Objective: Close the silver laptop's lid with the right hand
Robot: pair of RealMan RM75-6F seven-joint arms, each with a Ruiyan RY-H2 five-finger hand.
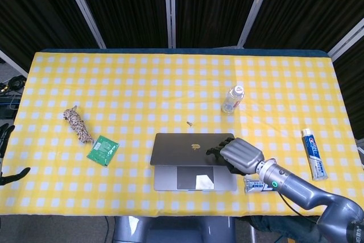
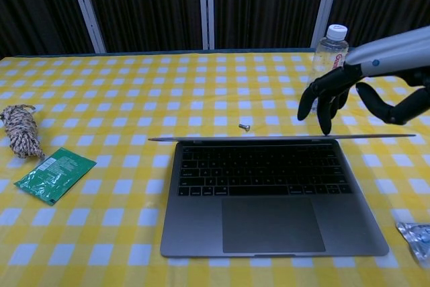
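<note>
The silver laptop (image 1: pixel 187 147) lies at the table's front centre with its lid tipped far down over the keyboard. From above the lid's back with its logo shows. In the chest view the lid appears edge-on as a thin line above the keys, and the base (image 2: pixel 269 223) is still exposed. My right hand (image 1: pixel 239 155) rests on the right part of the lid with fingers spread, and its fingertips (image 2: pixel 327 117) are at the lid's back. It grips nothing. My left hand (image 1: pixel 7 157) shows only as dark fingers, apart and empty, at the far left edge.
A water bottle (image 1: pixel 232 99) stands behind the laptop on the right, with a small screw (image 1: pixel 189 122) just behind the lid. A rope bundle (image 1: pixel 78 124) and green packet (image 1: pixel 103 150) lie left. A toothpaste tube (image 1: pixel 314 153) lies right; another tube (image 1: pixel 253 185) lies under my forearm.
</note>
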